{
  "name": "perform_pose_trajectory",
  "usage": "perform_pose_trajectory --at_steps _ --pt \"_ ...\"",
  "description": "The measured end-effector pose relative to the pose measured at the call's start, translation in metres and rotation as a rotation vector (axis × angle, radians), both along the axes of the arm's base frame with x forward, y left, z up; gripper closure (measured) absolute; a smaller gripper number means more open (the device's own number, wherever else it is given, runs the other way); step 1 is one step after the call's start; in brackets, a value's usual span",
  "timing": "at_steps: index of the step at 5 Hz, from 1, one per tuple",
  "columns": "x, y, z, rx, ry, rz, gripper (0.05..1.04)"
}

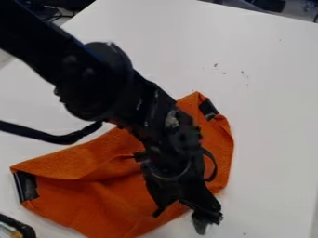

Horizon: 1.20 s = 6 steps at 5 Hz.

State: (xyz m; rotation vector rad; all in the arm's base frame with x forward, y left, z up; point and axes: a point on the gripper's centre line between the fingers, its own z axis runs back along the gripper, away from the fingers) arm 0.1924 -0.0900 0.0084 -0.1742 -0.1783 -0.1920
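Here, one black hand (180,222), jaws apart, over one orange cloth (105,200) with two black patches (26,186).

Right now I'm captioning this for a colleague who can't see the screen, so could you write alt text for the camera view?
A black robot gripper is at the lower edge of a rumpled, partly folded orange cloth with black patches at two corners, on a white table. The arm enters from the upper left, hiding part of the cloth.
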Motion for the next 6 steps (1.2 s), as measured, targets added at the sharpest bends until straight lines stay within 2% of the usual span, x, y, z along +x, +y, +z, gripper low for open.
perform_pose_trajectory --at_steps 1,2,4,5,6 --pt "-0.018 -0.006 0.002 0.014 0.023 0.0 0.085" --pt "-0.025 -0.01 0.005 0.03 0.031 -0.005 0.085" --pt "-0.033 -0.016 0.012 0.049 0.021 -0.017 0.084" --pt "-0.032 -0.018 0.02 0.069 0.033 -0.036 0.084" --pt "-0.035 -0.028 0.026 0.028 0.085 -0.04 0.084"
